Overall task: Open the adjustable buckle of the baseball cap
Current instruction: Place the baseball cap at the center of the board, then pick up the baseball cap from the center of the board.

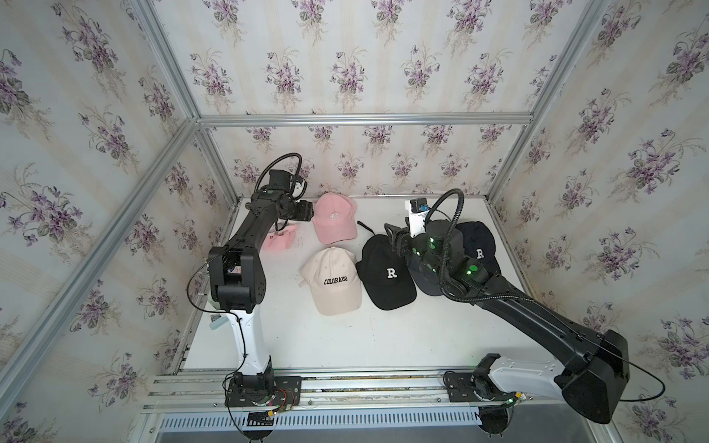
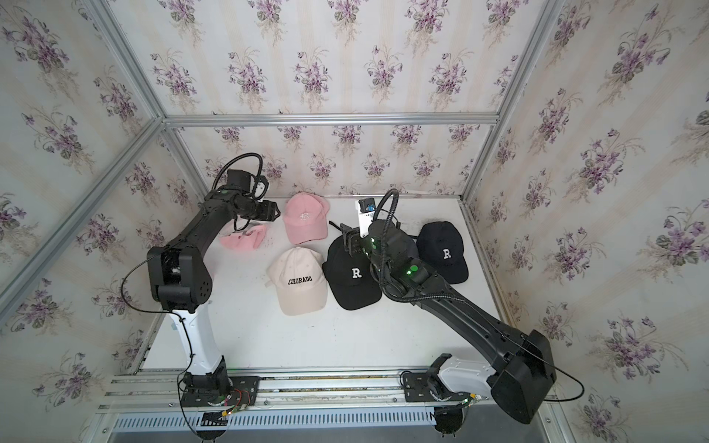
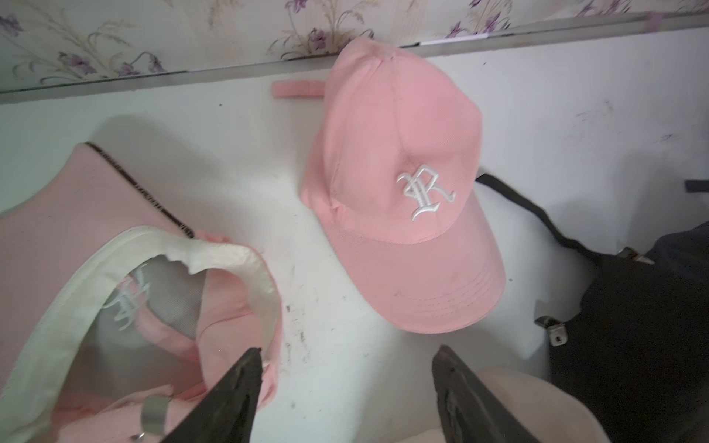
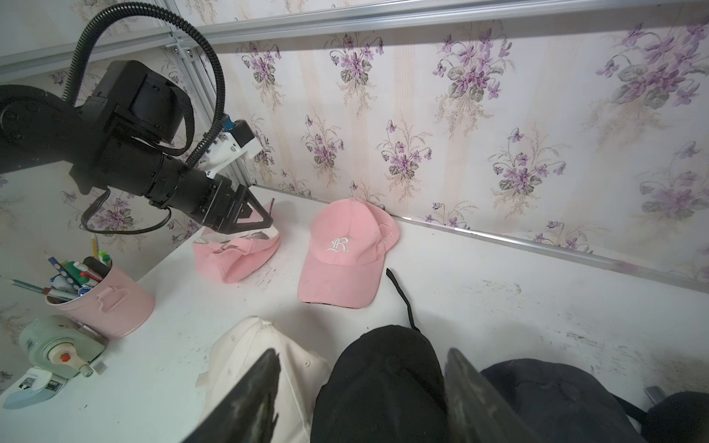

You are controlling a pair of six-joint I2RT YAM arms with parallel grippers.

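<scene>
An upturned pink baseball cap (image 3: 115, 307) lies at the far left of the table (image 1: 345, 337), its white sweatband up and its metal buckle (image 3: 153, 412) showing on the pink strap. My left gripper (image 3: 348, 351) hangs open just above that cap's rim, and only bare table shows between its fingers. The same gripper (image 4: 270, 214) shows in the right wrist view over this cap (image 4: 234, 257). My right gripper (image 4: 363, 351) is open above the crown of a black "R" cap (image 1: 385, 274), whose loose black strap (image 4: 401, 295) trails toward the back wall.
An upright pink cap (image 1: 333, 220) sits near the back wall. A beige COLORADO cap (image 1: 333, 280) and a dark grey cap flank the black one, with a second dark "R" cap (image 1: 477, 245) beyond the grey one. A pink pencil cup (image 4: 103, 303) and a green sharpener (image 4: 57, 349) stand at the left edge.
</scene>
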